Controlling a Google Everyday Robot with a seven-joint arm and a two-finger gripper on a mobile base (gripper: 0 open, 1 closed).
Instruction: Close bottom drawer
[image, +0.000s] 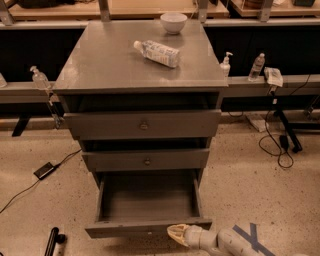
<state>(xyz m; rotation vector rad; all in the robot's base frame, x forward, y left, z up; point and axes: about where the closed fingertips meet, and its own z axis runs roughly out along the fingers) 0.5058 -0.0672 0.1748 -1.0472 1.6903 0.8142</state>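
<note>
**Bottom drawer open, gripper at its front panel**

Bottom drawer (148, 202) of the grey cabinet (100, 60) pulled far out over the speckled floor (250, 185). Inside of the box bare and in full view from above. Front panel seen edge-on as a narrow grey strip along the near side.

Middle drawer (146, 160) above it shut, small round knob at its centre. Top drawer (143, 125), taller and wider, also shut, with a like knob.

Gripper (177, 233) low in the camera view, just in front of the open drawer's front panel and a little right of its middle. Pale cream tip pointing left, just beside the panel's lower edge. Jaws seemingly pressed together, nothing between them, though hard to make out at this angle. Grey arm (227, 242) reaching in from the lower right corner, lying close to the floor.

On the cabinet top, a clear plastic bottle (157, 52) lying on its side toward the back, and a white bowl (173, 22) upright behind it, near the rear edge.

On the floor, blue tape (250, 235) crossed behind the arm, and a small black device (45, 170) with a cable left of the cabinet.
</note>
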